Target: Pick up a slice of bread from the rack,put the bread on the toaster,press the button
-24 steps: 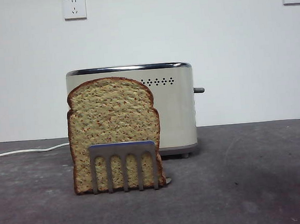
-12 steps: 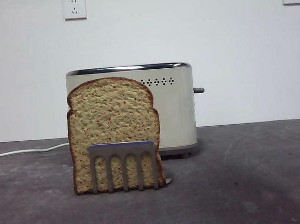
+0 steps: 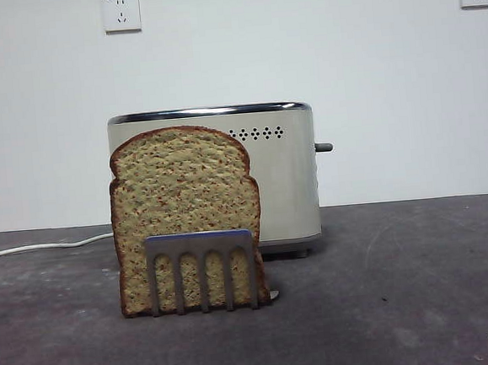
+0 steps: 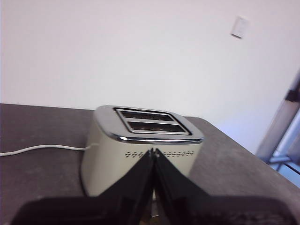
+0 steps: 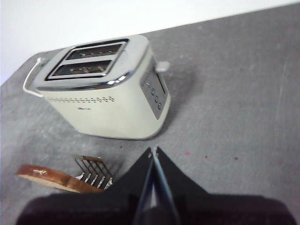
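Note:
A brown speckled slice of bread (image 3: 184, 204) stands upright in the small grey rack (image 3: 202, 270), in front of the cream toaster (image 3: 286, 179). The right wrist view looks down on the toaster (image 5: 105, 91) with its two empty slots, the rack (image 5: 93, 172) and the bread (image 5: 51, 178). My right gripper (image 5: 153, 151) hangs shut above the table, apart from them. My left gripper (image 4: 153, 152) is shut too, hovering near the toaster (image 4: 140, 150). Neither arm shows in the front view. The toaster's lever (image 3: 323, 147) sticks out on its right side.
A white cord (image 3: 42, 246) runs off to the left behind the toaster. Dark grey table (image 3: 404, 288) stretches to the right. Two wall sockets (image 3: 121, 12) sit on the white wall behind.

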Controlling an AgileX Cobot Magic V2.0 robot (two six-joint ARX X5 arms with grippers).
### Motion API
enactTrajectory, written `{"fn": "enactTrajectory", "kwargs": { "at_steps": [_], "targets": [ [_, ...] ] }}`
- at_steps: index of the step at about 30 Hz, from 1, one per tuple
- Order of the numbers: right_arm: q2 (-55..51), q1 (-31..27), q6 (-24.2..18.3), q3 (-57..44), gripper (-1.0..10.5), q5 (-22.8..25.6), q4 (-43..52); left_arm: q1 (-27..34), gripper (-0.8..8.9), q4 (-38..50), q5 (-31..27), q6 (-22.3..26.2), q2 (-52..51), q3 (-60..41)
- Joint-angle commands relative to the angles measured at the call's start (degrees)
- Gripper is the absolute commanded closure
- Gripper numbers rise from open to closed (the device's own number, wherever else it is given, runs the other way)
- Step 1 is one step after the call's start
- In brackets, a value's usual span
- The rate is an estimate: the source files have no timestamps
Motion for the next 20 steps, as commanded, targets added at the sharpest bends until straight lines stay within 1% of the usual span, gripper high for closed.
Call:
{"fn": "enactTrajectory", "kwargs": {
  "at_steps": [1,3,6,12,15,17,18,20],
  "targets": [
    [1.66,0.59,-5.11,3.69,9.6,-0.11,-3.26,-0.15,8.21,-1.03,1.77,3.65,5.09,3.98],
    [2.99,0.83,-7.54,6.43,9.6,-0.31,-6.27,-1.05,8.21,-2.34,3.39,4.96,8.72,7.13],
    [5.09,1.29,-10.73,10.19,9.6,-1.64,-10.49,-3.45,8.21,-5.14,6.32,8.98,13.27,11.69],
    [9.79,1.75,-14.75,17.55,9.6,-1.64,-17.77,-9.79,8.21,-15.8,6.25,19.23,21.16,21.59],
    [12.2,1.77,-15.15,20.87,9.6,-1.75,-20.0,-12.76,8.21,-21.75,6.01,23.87,24.76,26.34],
    [13.62,1.79,-15.39,22.34,9.6,-4.09,-21.18,-14.45,8.22,-25.27,5.99,26.86,27.1,28.83],
    [14.03,1.81,-15.56,22.45,9.6,-4.72,-21.31,-15.06,8.22,-26.47,5.84,27.93,28.04,29.44],
    [14.51,2.21,-15.58,22.45,9.6,-4.55,-21.57,-15.8,8.19,-27.32,5.68,28.3,29.35,29.46]
  ]
}}
